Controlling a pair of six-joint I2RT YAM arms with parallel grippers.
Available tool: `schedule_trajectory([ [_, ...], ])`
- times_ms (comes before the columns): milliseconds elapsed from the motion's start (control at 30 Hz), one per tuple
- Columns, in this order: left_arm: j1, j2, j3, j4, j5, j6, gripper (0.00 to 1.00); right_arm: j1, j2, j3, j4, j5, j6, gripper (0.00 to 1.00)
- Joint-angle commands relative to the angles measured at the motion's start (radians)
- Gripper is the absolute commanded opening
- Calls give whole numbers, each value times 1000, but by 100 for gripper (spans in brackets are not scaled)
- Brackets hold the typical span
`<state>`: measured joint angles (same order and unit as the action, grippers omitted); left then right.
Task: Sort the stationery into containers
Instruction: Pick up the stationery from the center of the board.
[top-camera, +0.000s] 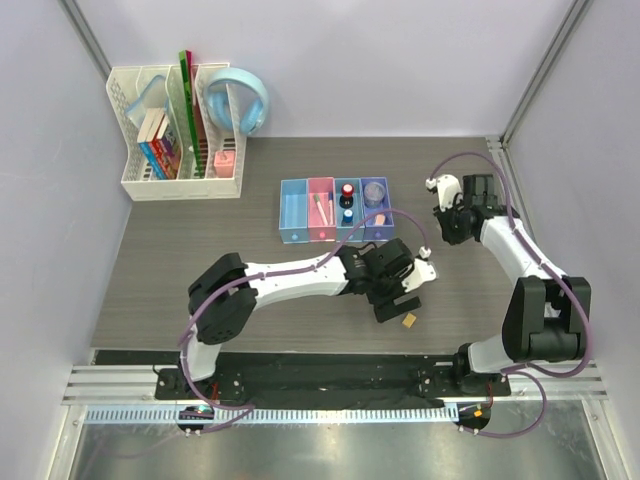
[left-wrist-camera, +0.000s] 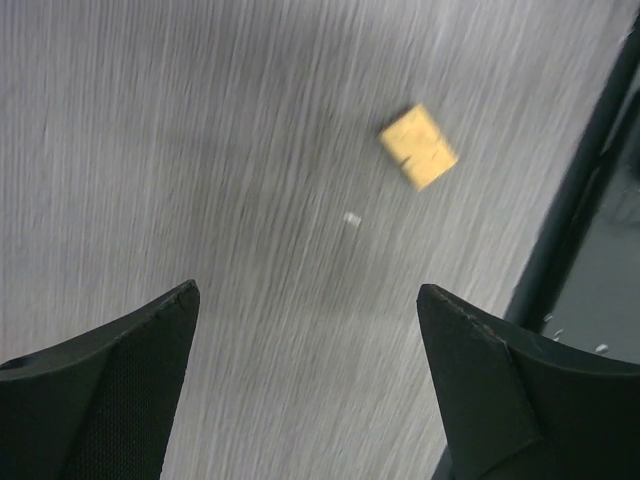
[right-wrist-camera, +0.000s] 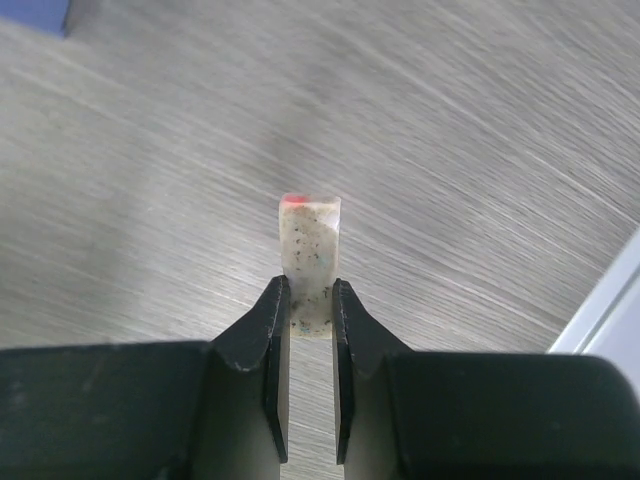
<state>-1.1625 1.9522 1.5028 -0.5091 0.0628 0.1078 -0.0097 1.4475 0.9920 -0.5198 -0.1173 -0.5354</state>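
Closest to lens, left wrist view: two black fingers (left-wrist-camera: 120, 390) of left gripper (left-wrist-camera: 308, 295), spread wide with nothing between. Open, prob. made ready for a pick. Just past them, at approx. 1 o'clock, tan eraser (left-wrist-camera: 418, 147), lying flat on grey table (left-wrist-camera: 200, 150), apart from both fingers and near the table's dark front edge. From top view, same eraser at approx. 5 o'clock of left gripper, just beside it, not touched.

Right wrist view: right gripper (right-wrist-camera: 310, 290) closed on white speckled eraser (right-wrist-camera: 310, 245). Pinched at its lower end, held upright, red-stained end up, lifted off the table. Grip sits low on the piece, so most of the body stands out past the tips. Looks good for a clean drop into a bin, but prob. little margin if it slips.

From top view: right gripper at approx. 3 o'clock of containers (top-camera: 322, 236), near but apart, not over any bin. Containers joined in a row at mid-table, blue, pink, blue, purple, from 9 to 3 o'clock. Thin pen (top-camera: 322, 207) in the pink one, small bottles cap-up in the second blue, some small items in the purple, too small to tell what.

Judged from this: two erasers left to sort, one already in hand, one waiting on the table. No other loose piece seen near the grippers, so task seems close to done.
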Motion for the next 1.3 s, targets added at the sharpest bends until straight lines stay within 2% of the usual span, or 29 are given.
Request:
schedule_trajectory([
  [0,0,46,111,4,167,-91,90,-15,-47,46,30,22,71,1],
  [133,0,100,160,3,277,-141,90,-15,-62,48,40,27,83,1],
  [233,-8,157,198,-5,295,-158,90,-15,-73,51,43,18,94,1],
  [433,-42,244,231,-16,246,-161,89,-15,-85,97,49,-30,127,1],
  [800,-58,312,287,-20,181,-172,88,-15,-107,207,46,-71,158,1],
  [900,-63,330,292,-20,161,-175,83,-13,-124,226,44,-91,161,1],
  [1000,-69,355,292,-20,118,-175,72,-13,-142,250,38,-145,176,1],
  [1100,-69,375,290,-20,98,-174,55,-7,-151,289,27,-188,198,1],
  [1267,-68,396,290,-37,98,-174,42,46,-144,364,14,-208,213,1],
])
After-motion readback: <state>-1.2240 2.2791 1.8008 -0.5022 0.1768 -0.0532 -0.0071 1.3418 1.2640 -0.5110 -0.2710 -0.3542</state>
